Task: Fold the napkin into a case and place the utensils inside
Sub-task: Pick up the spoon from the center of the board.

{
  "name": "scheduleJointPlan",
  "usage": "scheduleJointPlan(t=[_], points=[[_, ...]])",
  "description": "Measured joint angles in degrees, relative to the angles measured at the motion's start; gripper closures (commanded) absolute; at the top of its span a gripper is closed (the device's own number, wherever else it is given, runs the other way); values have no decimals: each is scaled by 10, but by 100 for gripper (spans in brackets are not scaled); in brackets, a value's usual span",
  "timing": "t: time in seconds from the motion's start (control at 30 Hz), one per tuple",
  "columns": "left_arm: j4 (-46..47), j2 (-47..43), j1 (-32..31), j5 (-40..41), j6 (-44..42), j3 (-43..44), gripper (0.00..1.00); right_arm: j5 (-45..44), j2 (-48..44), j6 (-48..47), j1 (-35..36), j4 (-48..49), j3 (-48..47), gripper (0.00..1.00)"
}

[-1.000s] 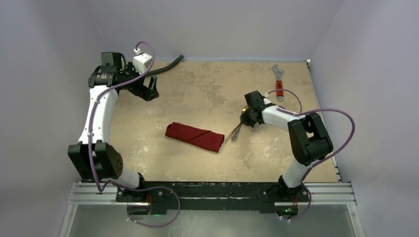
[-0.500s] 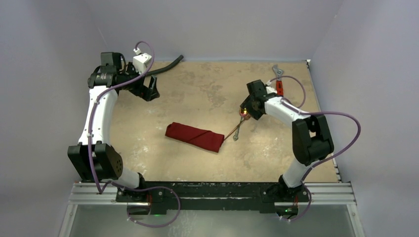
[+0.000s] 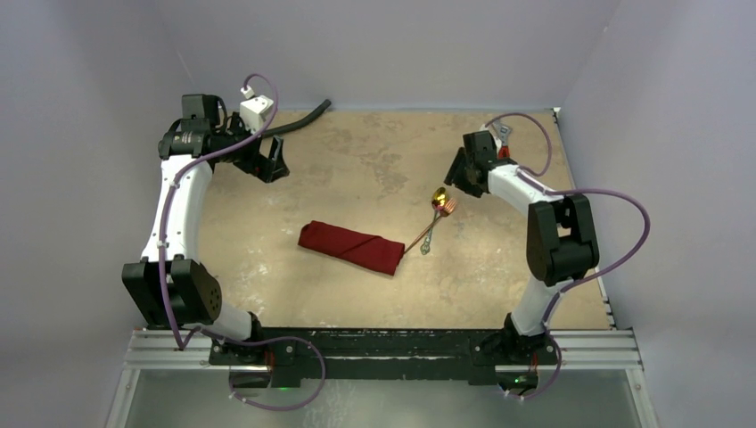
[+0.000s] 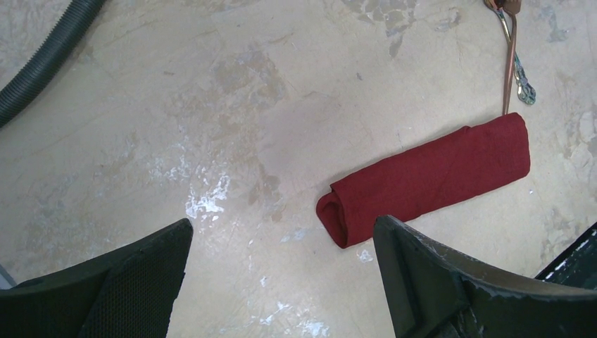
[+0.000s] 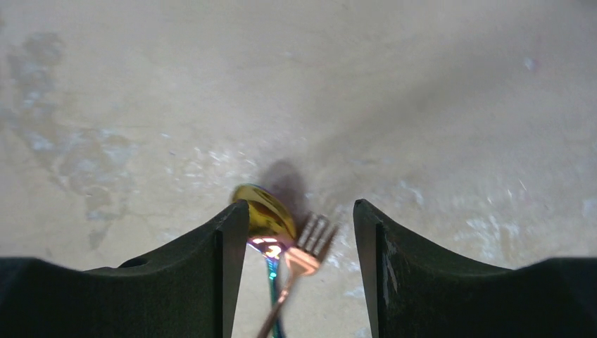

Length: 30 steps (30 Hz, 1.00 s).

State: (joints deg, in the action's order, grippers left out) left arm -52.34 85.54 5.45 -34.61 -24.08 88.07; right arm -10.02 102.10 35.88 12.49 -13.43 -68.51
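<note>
The dark red napkin point(image 3: 350, 247) lies folded into a narrow case point(image 4: 429, 179) at mid table. The gold utensils point(image 3: 434, 218) lie on the table just right of it. The spoon bowl point(image 5: 264, 215) and fork tines point(image 5: 318, 236) point away from the case. A copper handle point(image 4: 508, 77) reaches the case's right end, while another piece's end point(image 4: 524, 91) lies outside it. My right gripper point(image 3: 453, 181) hovers open just beyond the spoon bowl, gripping nothing point(image 5: 300, 211). My left gripper point(image 3: 267, 165) hangs wide open and empty at the back left, far from the case point(image 4: 281, 239).
A black hose point(image 3: 299, 120) lies along the back wall behind my left arm point(image 4: 42, 63). A red-handled wrench point(image 3: 502, 143) sits at the back right, partly behind my right arm. Walls close the table at the back and right.
My right gripper has opened, let go of the utensils and drawn back toward the back right. The utensils now rest on the table. The left arm has stayed still.
</note>
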Motion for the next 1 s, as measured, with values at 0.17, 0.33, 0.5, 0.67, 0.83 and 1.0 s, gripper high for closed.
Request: scheduleJointPlan(t=[0.17,0.33,0.5,0.67,0.83,1.0], points=[[0,0,0,-3,6,0,1,40,12,-26,3,31,-20,38],[3,0,0,-3,7,0,1,74,16,-54,2,50,-15,40],[4,1,0,-3,10,0,2,100,60,-87,2,54,-43,47],[4,1,0,-3,10,0,1,124,92,-110,2,53,-49,56],[4,3,0,-3,11,0,1,131,91,-116,0,56,-45,67],[4,7,0,-3,12,0,1,122,78,-111,-7,65,-19,77]])
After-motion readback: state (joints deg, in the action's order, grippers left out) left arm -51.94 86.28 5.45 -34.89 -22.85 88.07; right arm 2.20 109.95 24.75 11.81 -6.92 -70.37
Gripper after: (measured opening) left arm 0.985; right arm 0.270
